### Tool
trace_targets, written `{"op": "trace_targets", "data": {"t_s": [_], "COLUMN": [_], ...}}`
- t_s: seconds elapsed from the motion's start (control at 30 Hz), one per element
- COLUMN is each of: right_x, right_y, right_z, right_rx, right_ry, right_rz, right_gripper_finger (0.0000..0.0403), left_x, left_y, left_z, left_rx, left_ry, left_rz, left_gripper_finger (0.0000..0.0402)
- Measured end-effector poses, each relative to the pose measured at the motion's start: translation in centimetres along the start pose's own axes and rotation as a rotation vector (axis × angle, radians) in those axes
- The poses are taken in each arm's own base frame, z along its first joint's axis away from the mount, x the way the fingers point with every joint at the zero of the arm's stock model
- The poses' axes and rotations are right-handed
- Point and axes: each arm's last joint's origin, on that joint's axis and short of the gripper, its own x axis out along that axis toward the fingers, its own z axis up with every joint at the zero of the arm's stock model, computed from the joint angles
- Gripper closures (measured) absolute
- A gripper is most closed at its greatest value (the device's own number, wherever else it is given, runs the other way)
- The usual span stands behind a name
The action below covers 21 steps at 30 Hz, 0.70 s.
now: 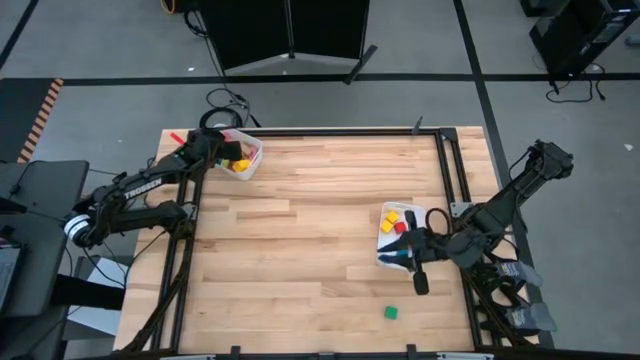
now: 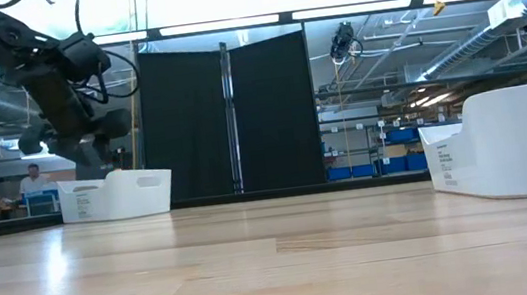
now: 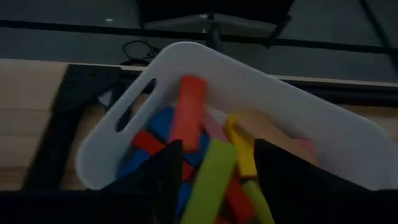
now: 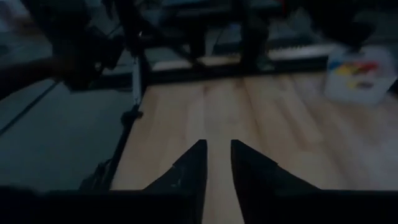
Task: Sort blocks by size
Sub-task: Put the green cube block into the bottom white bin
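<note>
From above I see the left gripper over the white bin at the upper left of the table, where long blocks lie. The right gripper is above the second bin at the right, which holds small red and yellow cubes. One green cube lies alone on the wood at the lower middle of the frame, well apart from both bins. In the low view the left arm hangs above the far bin at the left, and the near bin fills the right side; behind are black curtains, ceiling pipes and two people sitting at the far left. In the left wrist view the fingers stand apart and seem empty, with a green bar below and between them, among red, blue and yellow bars in the bin. In the right wrist view the fingers are only a little apart, nothing between, over bare wood. I judge that only the left arm is in a release step. Next, I think the right arm must reach the green cube and open wider.
</note>
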Motion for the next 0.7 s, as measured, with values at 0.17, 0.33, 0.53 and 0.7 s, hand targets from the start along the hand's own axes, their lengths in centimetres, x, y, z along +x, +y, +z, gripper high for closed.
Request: {"op": "trace_targets", "data": {"t_s": [0.17, 0.33, 0.53, 0.7], "right_x": [0.3, 1.6, 4.0, 5.3], "right_y": [0.1, 0.7, 2.0, 3.6], "right_z": [-1.4, -3.7, -6.9, -10.2], "right_rx": [0.041, 0.075, 0.105, 0.054], "right_ry": [0.177, 0.397, 0.631, 0.798], "right_rz": [0.108, 0.15, 0.206, 0.24], "right_gripper_finger": [0.0276, 0.0234, 0.0193, 0.0176], "left_x": [-1.1, -3.3, -5.8, -7.0], "left_y": [-1.9, -4.9, -7.1, -7.9], "left_z": [0.4, 0.7, -0.1, -1.1], "left_rx": [0.053, 0.055, 0.056, 0.08], "left_ry": [-0.03, -0.149, -0.23, -0.229], "left_rz": [-0.251, -0.538, -0.693, -0.735], "left_gripper_finger": [0.017, 0.0164, 0.0169, 0.0172]}}
